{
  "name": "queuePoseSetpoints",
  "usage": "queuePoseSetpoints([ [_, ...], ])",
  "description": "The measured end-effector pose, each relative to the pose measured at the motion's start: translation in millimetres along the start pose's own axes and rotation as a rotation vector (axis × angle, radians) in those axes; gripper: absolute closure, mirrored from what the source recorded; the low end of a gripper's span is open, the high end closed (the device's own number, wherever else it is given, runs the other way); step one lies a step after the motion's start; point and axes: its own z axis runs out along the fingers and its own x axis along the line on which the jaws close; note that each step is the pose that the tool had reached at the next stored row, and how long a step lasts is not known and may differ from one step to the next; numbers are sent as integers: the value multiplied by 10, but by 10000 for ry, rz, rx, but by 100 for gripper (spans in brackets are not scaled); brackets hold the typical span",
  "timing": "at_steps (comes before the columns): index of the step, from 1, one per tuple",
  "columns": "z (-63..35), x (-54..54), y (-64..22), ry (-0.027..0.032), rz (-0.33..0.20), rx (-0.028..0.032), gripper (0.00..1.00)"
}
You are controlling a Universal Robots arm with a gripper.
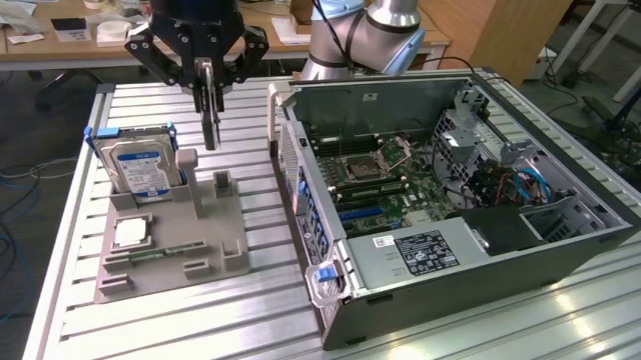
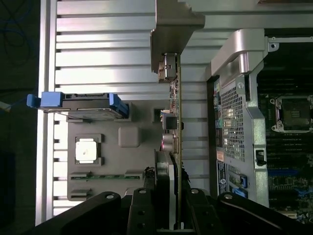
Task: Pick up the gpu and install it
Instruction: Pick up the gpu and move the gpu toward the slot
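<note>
Fingers (image 2: 162, 196) tight on gpu (image 1: 209, 120) above holder (image 1: 225, 251); its chips (image 2: 169, 122) plain from wrist view

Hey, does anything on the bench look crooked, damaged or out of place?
Nothing stands out. The gpu hangs upright, clamped in the gripper above the grey holder tray. The hard drive stands straight in its slot there, and the open computer case sits beside the tray.

Robotics lab: slotted alu bench (image 1: 200, 330), open PC case (image 1: 470, 279), cluttered desks (image 1: 40, 51) behind, robot arm (image 1: 386, 30).
</note>
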Motion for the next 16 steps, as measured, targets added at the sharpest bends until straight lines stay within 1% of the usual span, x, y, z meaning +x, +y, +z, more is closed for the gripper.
queuePoseSetpoints([
  [16, -180, 3, 28, 24, 3, -33, 72],
])
